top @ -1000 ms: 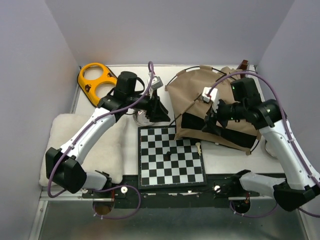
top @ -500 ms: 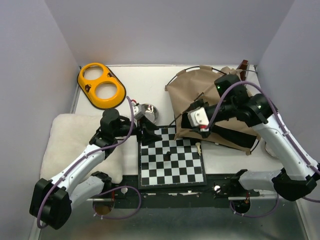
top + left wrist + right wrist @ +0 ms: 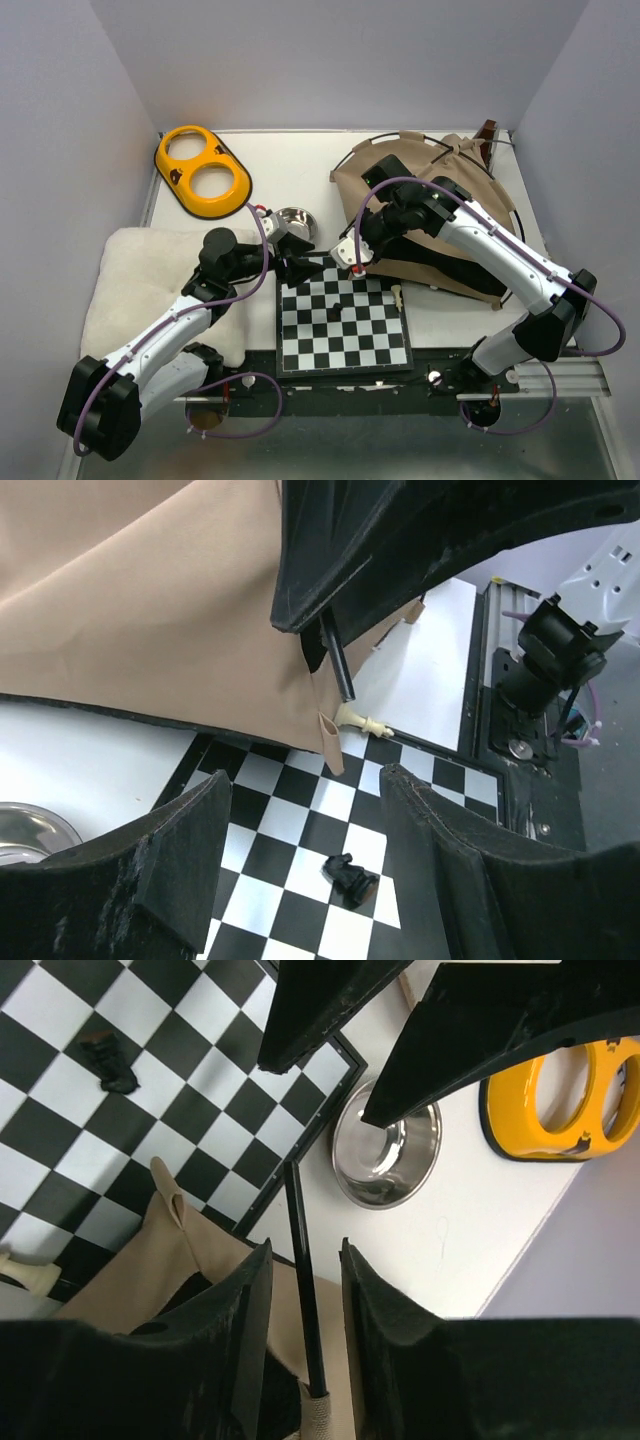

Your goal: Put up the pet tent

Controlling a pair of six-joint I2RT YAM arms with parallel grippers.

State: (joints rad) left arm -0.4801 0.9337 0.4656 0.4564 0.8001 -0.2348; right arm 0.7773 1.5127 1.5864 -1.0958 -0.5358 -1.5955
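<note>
Swung down to pet tent [image 3: 430,180] corner, right pincer [image 3: 356,264] parted astride its pole [image 3: 300,1270], left pincer [image 3: 298,263] open nearby.

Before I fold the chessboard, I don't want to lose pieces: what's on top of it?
One black piece sits on the chessboard. A corner of the tent drapes over its far edge. Anything under that fabric is hidden.

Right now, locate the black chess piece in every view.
Top external: black chess piece near the middle of the chessboard.
Left wrist: lower centre.
Right wrist: upper left.
Shared landmark: the chessboard's black and white squares, under the piece in all three views.
</note>
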